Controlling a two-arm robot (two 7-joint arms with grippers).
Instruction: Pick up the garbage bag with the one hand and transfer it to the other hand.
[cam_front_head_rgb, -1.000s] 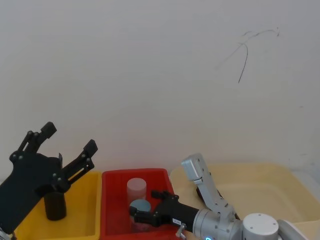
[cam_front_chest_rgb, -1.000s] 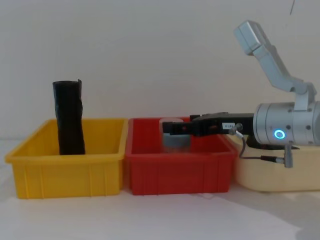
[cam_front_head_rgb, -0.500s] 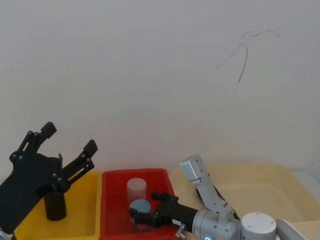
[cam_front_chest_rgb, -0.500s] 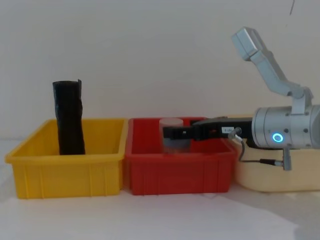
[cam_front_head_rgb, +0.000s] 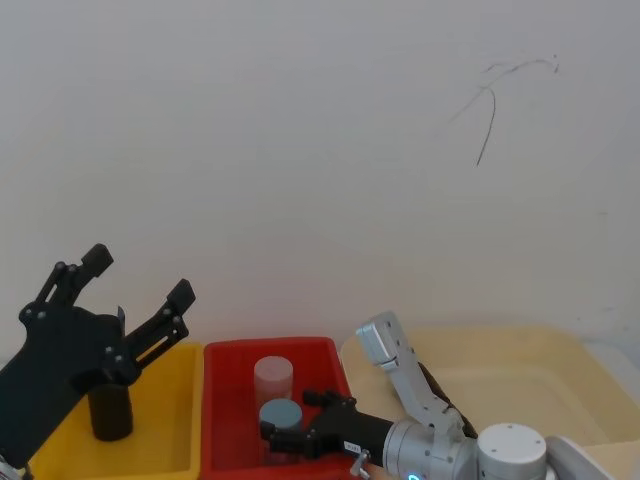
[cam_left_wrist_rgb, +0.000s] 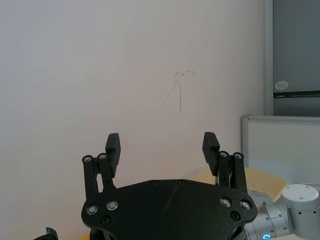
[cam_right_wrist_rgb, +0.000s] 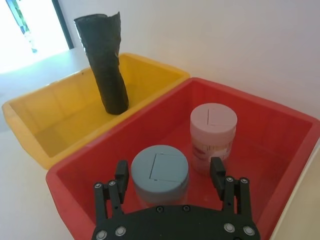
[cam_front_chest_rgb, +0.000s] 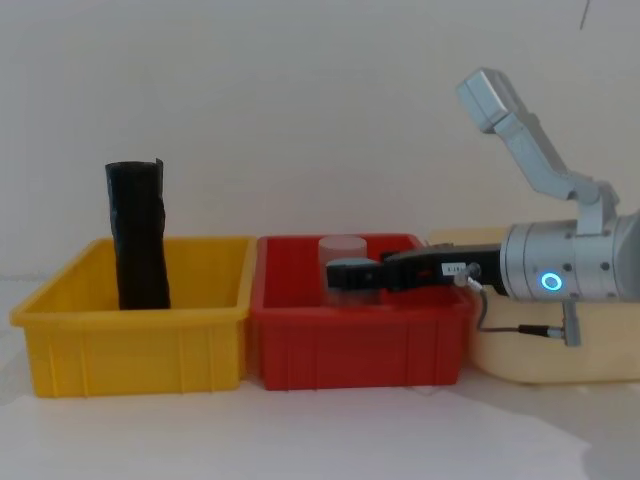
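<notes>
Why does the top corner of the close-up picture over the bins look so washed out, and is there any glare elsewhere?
In the right wrist view, bright daylight through an opening behind the yellow bin blows that corner out to white, while the garbage bag stays a dark matte shape. In the chest view the light is soft and even, with faint shadows under the bins and a small blue light glowing on the right arm.

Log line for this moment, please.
right gripper: open, over red bin jars | left gripper: open, raised | garbage bag: upright, yellow bin

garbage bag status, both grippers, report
Right gripper open, low in red bin astride grey-lidded jar. Left gripper open, raised. Garbage bag upright in yellow bin, untouched.
</notes>
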